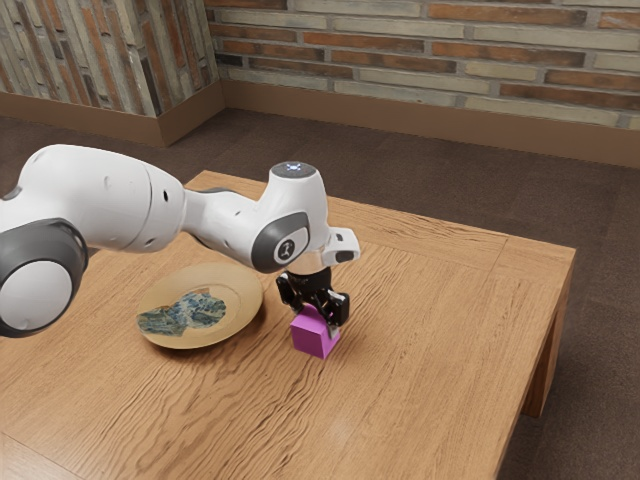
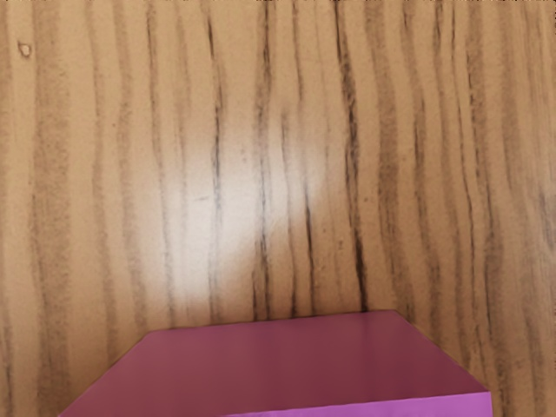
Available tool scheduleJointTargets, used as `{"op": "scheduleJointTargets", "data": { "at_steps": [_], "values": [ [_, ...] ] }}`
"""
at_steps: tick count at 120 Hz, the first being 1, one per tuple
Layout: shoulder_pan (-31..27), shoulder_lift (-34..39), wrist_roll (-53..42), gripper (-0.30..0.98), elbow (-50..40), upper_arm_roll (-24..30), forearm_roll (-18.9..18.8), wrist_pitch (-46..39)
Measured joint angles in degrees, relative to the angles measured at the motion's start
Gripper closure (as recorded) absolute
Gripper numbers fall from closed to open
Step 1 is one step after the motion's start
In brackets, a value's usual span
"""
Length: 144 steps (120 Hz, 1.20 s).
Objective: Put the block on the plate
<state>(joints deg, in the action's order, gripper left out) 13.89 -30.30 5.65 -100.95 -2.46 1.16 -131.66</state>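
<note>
Partly out of sight under the gripper (image 1: 319,312): the magenta block (image 1: 311,338).

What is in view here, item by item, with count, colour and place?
Block: one, magenta, at the jaws, off the plate on the exterior view's right side of it
Plate: one, tan with a blue-grey patch, on the table
Table: one, brown wood grain, under the plate
Brick wall: one, orange-brown and grey, in the background
Baseboard: brown, along the wall's foot
Floor: dark brown, around the table
Arm: one, white and dark grey, over the table
Jaws: one pair, black, at the block
</note>
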Motion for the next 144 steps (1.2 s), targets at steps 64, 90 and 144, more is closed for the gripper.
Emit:
{"op": "scheduleJointTargets", "data": {
  "at_steps": [64,90,144],
  "values": [
    [0.0,4.8,0.1,0.27,-0.6,-0.1,-0.4,1.1],
    [-3.8,6.7,0.2,0.28,-0.7,-0.2,-1.2,3.4],
    [-14.1,7.8,-0.5,0.28,-0.4,-0.1,-3.3,7.4]
  ]
}}
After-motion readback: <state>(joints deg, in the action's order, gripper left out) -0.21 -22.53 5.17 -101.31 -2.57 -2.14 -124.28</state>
